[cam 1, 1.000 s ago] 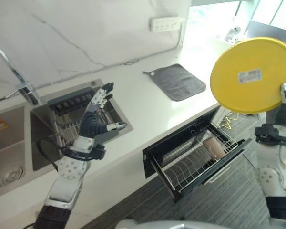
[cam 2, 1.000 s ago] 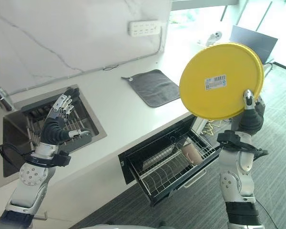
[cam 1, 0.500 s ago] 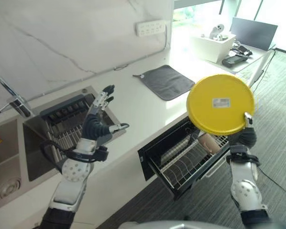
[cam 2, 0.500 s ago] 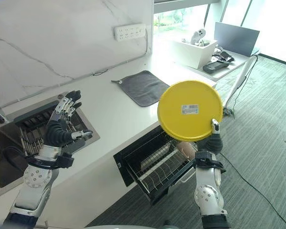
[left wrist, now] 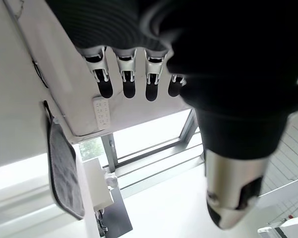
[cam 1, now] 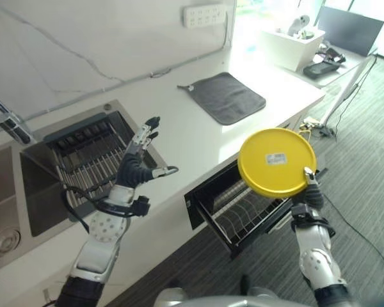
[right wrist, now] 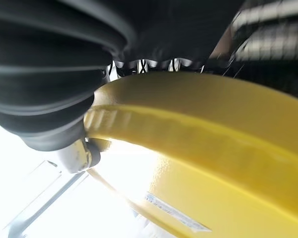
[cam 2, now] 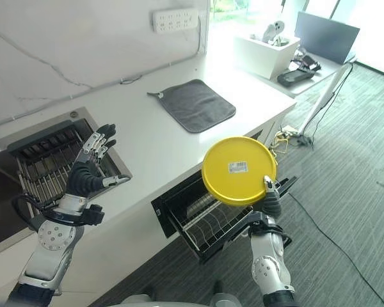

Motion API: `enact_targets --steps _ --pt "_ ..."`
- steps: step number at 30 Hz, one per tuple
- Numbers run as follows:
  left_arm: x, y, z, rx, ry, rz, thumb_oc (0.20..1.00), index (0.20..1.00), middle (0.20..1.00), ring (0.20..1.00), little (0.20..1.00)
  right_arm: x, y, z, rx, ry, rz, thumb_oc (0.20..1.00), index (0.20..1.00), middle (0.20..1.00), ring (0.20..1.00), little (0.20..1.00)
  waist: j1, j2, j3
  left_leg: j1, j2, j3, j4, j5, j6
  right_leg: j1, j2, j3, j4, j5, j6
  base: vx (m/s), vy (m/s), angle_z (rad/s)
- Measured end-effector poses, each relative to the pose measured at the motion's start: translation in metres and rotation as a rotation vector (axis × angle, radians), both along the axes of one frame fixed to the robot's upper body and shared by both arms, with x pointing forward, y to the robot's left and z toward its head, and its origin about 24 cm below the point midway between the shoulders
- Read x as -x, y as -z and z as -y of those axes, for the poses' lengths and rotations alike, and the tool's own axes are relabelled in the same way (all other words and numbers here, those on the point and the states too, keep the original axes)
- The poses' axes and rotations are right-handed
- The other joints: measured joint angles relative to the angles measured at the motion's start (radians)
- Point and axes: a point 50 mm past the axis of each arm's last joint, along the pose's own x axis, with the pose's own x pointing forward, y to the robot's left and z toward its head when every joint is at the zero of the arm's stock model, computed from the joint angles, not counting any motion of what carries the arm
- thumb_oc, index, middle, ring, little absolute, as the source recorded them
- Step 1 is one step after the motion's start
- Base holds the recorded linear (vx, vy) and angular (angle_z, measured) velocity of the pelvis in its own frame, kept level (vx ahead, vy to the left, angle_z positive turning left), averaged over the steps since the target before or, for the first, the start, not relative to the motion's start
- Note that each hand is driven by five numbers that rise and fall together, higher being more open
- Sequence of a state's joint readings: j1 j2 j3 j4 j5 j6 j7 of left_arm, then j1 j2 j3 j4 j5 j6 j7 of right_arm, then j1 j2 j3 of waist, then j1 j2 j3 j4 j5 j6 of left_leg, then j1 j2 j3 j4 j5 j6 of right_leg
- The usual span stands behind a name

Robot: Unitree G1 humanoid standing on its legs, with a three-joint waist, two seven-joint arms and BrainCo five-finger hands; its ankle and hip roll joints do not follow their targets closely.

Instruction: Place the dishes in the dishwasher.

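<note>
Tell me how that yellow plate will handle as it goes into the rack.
The yellow plate probably stays stiff: held on edge by the right hand, it shows no sag. It looks light and smooth, so it may slip. Set upright in the dishwasher rack, a round plate could roll.

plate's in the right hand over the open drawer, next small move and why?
Probably lower the round yellow plate, edge first, into the wire rack. The right robot hand pinches its rim above the pulled-out drawer; rack slots below look free.
</note>
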State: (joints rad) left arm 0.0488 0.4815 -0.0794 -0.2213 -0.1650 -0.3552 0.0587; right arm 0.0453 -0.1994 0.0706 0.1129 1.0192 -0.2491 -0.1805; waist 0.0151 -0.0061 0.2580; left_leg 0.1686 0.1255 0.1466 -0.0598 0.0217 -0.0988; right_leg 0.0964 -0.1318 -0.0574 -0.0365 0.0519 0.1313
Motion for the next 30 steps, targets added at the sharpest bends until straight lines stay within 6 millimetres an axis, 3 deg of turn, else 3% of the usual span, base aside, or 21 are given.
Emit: enact_targets --steps 6,10,15,19,25,29,30 --pt "-0.008 -0.012 0.003 -0.014 -0.027 0.072 1.0 1.0 1.0 1.0 1.0 -0.009 -0.003 -0.006 0.008 -0.009 0.021 0.2 0.2 0.2 0.2 0.2 0.001 0.019 0.096 -0.102 -0.006 -0.012 0.136 -0.054 0.016 -0.094 -0.016 0.018 0.115 -0.033 0.001 -0.04 0.024 -0.04" --pt "-0.008 -0.013 0.003 -0.012 -0.04 0.08 1.0 1.0 1.0 1.0 1.0 -0.009 -0.004 -0.007 0.011 -0.009 0.038 0.2 0.2 0.2 0.2 0.2 -0.005 0.027 0.114 -0.153 -0.016 -0.024 0.19 -0.077 0.028 -0.153 -0.031 0.021 0.178 -0.072 -0.011 -0.04 0.026 0.05" --pt "-0.009 -0.011 0.009 -0.016 -0.041 0.09 1.0 1.0 1.0 1.0 1.0 -0.011 -0.008 -0.006 0.018 -0.002 0.064 0.2 0.2 0.2 0.2 0.2 -0.008 0.047 0.171 -0.209 -0.025 -0.026 0.24 -0.085 0.034 -0.217 -0.041 0.034 0.238 -0.082 -0.008 -0.07 0.034 -0.01" --pt "-0.018 -0.025 0.014 -0.003 -0.043 0.162 1.0 1.0 1.0 1.0 1.0 -0.017 -0.011 -0.006 0.025 -0.005 0.078 0.2 0.2 0.2 0.2 0.2 -0.013 0.057 0.221 -0.266 -0.034 -0.026 0.281 -0.085 0.034 -0.279 -0.049 0.048 0.287 -0.083 -0.005 -0.06 0.018 -0.03" --pt "-0.019 -0.029 0.02 -0.011 -0.042 0.197 1.0 1.0 1.0 1.0 1.0 -0.024 -0.012 -0.005 0.044 -0.007 0.076 0.2 0.2 0.2 0.2 0.2 -0.013 0.064 0.231 -0.278 -0.039 -0.026 0.291 -0.087 0.036 -0.296 -0.055 0.05 0.299 -0.087 -0.008 -0.04 0.012 0.01" --pt "-0.024 -0.036 0.028 -0.01 -0.014 0.228 1.0 1.0 1.0 1.0 1.0 -0.045 -0.031 0.003 0.092 0.004 0.139 0.2 0.2 0.2 0.2 0.2 -0.004 0.077 0.249 -0.301 -0.039 -0.034 0.307 -0.086 0.035 -0.302 -0.056 0.046 0.302 -0.082 -0.003 -0.11 -0.044 0.05" --pt "-0.028 -0.042 0.033 -0.013 0.003 0.252 1.0 1.0 1.0 1.0 1.0 -0.061 -0.056 0.007 0.13 -0.004 0.212 0.2 0.2 0.2 0.2 0.2 0.0 0.086 0.257 -0.342 -0.041 -0.038 0.317 -0.084 0.038 -0.336 -0.058 0.046 0.303 -0.074 -0.007 -0.15 -0.029 0.06"
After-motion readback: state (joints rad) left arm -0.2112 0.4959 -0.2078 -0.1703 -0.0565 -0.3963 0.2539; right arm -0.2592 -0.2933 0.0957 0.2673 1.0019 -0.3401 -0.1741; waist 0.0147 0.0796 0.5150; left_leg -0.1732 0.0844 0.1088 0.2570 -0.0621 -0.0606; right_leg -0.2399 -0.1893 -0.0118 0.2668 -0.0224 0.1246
